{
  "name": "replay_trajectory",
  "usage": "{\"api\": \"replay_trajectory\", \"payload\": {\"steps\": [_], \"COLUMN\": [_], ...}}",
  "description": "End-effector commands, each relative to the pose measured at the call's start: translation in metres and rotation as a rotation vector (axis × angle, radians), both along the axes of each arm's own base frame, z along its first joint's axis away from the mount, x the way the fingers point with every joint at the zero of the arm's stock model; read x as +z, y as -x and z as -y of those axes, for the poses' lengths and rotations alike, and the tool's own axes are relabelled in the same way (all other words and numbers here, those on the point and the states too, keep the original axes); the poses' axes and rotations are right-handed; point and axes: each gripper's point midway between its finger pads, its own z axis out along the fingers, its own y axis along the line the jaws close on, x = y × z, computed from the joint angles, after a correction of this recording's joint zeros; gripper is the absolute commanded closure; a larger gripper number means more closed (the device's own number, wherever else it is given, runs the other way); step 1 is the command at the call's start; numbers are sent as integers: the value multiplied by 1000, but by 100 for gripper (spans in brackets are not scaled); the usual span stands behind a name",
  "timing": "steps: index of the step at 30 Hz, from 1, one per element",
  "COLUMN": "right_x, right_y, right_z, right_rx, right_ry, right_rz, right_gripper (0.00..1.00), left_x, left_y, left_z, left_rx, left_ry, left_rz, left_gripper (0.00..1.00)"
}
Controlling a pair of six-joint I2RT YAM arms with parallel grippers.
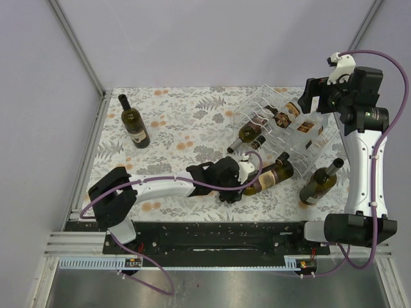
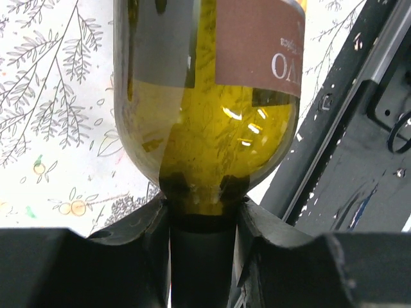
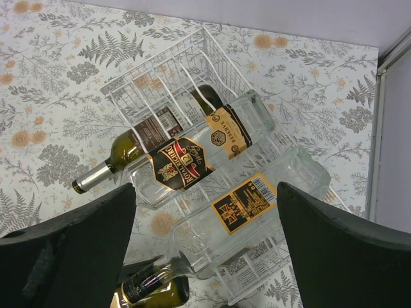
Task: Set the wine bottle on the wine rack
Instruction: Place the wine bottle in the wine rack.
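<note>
Left wrist: left gripper [image 2: 201,210] clamps wine bottle [image 2: 205,128] neck; right gripper [image 3: 205,208] agape

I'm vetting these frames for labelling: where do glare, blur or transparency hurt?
Left wrist view: bright glints on the wine bottle, the left gripper dark and underexposed. Right wrist view: the clear glass bottles melt into the rack and patterned cloth; the right gripper looms dark and soft-edged. Top external view: even light.

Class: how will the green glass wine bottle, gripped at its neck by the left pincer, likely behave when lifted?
The green glass wine bottle is probably rigid yet breakable. Held only at its narrow neck by the left pincer, the wide body may swing. Round, it would likely roll if released.
</note>
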Motion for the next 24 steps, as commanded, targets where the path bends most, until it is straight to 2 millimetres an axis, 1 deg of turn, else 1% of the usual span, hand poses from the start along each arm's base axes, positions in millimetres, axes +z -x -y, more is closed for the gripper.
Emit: {"api": "replay_trajectory", "payload": {"steps": [1, 5, 11, 17, 18, 20, 24], "right_x": [11, 10, 8, 0, -4, -7, -6], "right_y": [8, 11, 10, 4, 3, 0, -7], "right_z": [-6, -7, -1, 10, 11, 15, 31], "right_rx": [19, 23, -4, -10, -10, -16, -52], "right_ry": [-27, -26, -4, 62, 68, 85, 127], "right_rz": [35, 36, 33, -29, -46, -64, -74], "right_gripper": [2, 2, 2, 2, 1, 1, 1], "left_x": [57, 54, 58, 65, 63, 61, 55], "left_y": [-27, -32, -39, -44, -50, -54, -60], "left_z": [49, 55, 67, 73, 71, 75, 82], "left_rx": [66, 80, 95, 97, 123, 126, 133], "left_ry": [216, 207, 210, 220, 208, 200, 187], "left_rz": [94, 118, 153, 182, 200, 210, 221], "left_gripper": [100, 100, 100, 100, 100, 100, 100]}}
